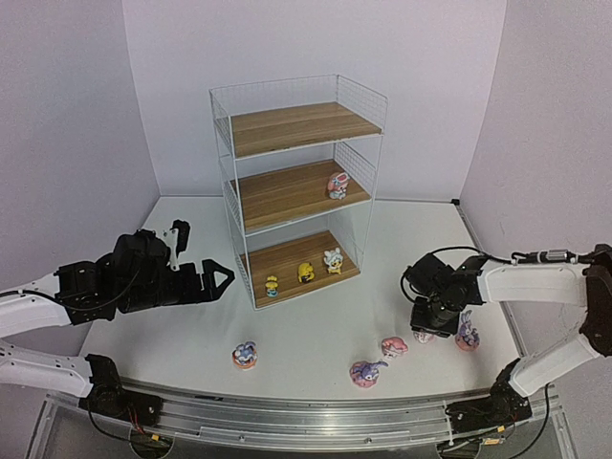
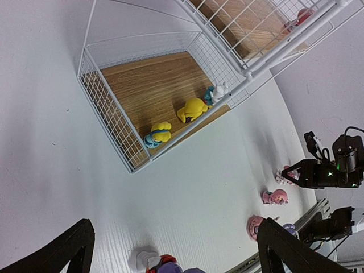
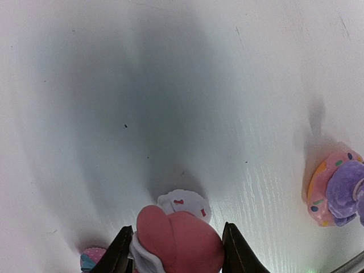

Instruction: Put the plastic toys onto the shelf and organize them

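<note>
- Here, the right gripper is narrowed onto a pink-white toy. Its two black fingers press against the toy's flanks, low over the white table.
- The left gripper hovers spread wide, holding nothing, just left of the shelf.
- Three yellow/white toys stand on the shelf's bottom board, and one pink-white figurine on its middle board.
- Three purple bunnies and another pink toy sit on the table near the arms.
</note>
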`<state>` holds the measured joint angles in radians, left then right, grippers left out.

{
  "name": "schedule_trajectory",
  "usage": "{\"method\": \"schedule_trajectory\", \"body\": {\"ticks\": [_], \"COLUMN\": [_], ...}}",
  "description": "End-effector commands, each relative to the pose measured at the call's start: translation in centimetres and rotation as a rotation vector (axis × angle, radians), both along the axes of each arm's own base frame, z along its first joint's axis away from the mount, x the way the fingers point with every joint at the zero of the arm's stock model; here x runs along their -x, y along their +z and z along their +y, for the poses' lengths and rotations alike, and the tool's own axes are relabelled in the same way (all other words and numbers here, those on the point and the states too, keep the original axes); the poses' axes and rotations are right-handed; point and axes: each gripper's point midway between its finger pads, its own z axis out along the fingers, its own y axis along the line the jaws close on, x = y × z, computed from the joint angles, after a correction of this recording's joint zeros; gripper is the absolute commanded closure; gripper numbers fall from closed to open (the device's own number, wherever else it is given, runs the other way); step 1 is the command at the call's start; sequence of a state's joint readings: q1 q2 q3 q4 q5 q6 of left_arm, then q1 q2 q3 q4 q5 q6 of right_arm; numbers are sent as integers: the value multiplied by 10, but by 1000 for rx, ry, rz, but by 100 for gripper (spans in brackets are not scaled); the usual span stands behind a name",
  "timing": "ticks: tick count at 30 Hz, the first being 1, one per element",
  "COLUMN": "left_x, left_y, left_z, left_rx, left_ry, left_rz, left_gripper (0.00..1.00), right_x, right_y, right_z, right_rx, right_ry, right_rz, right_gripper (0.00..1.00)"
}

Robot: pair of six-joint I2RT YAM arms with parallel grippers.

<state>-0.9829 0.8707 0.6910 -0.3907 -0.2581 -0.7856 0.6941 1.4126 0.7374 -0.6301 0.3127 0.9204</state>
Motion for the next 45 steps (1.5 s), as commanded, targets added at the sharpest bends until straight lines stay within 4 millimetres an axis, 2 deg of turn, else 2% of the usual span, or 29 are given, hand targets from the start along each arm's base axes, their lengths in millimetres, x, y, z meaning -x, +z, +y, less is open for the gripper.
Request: {"method": "schedule_trajectory", "body": {"ticks": [1,4,7,10,12,14,16,19,20,22,28,35,45], "left_x": [1,6,18,43,63,79,95,104,108,116,137,143,147], "left_y": [18,26,41,61,68,81,80,83,85,87,91,92,90], "left_z": [-10,-19,-36,-66,-85,-102,-116,-133,-138,-143,-139,-144,-151], "left_rx": [56,83,134,245,306,392,458,510,529,561,649,705,712], "left_ry": [-46,-108,-235,-460,-619,-755,-886,-996,-1038,-1113,-1263,-1334,-1380], "left_rz": [-41,-59,-98,-141,-134,-149,-122,-78,-65,-44,-37,27,67], "left_gripper": [0,0,0,0,0,0,0,0,0,0,1,1,13], "right_x": [-12,-22,-26,-13,9,34,59,108,123,136,145,140,126], "right_y": [30,62,102,156,195,225,241,260,265,276,293,290,279], "right_z": [7,20,48,102,141,167,189,220,228,235,244,254,268], "right_rx": [-43,-93,-194,-443,-665,-826,-900,-1012,-1052,-1111,-1167,-1153,-1083], "right_ry": [75,176,362,655,885,1072,1254,1543,1621,1722,1848,1886,1896], "right_rz": [-94,-174,-246,-343,-417,-467,-490,-477,-464,-470,-518,-542,-546], "right_gripper": [86,91,93,96,96,97,97,98,99,99,100,100,100]}}
